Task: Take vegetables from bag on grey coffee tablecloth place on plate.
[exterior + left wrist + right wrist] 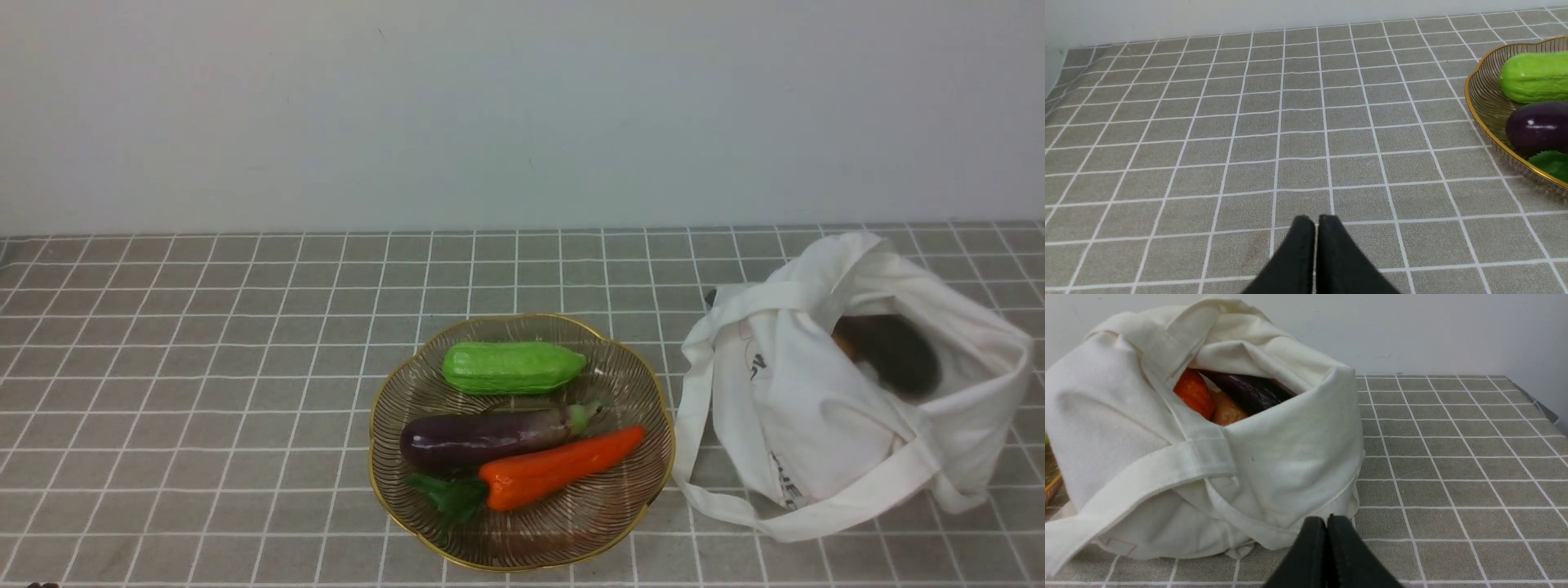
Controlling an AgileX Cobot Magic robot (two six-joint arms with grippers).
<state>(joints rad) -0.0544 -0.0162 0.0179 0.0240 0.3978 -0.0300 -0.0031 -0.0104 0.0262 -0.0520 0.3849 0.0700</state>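
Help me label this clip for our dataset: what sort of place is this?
Probably a staged tabletop test setup, not a real kitchen: toy vegetables on a glass plate, a white tote bag, a checked tablecloth and a bare pale wall.

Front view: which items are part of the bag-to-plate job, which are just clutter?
Job: green vegetable, plate, white bag, grey tablecloth.
Lying about: eggplant and carrot, both on the plate.

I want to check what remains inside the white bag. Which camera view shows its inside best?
The right wrist view: the bag opens toward it, showing an orange piece and a dark purple one. The front view shows only a dark blur in the opening. The left wrist view misses the bag.
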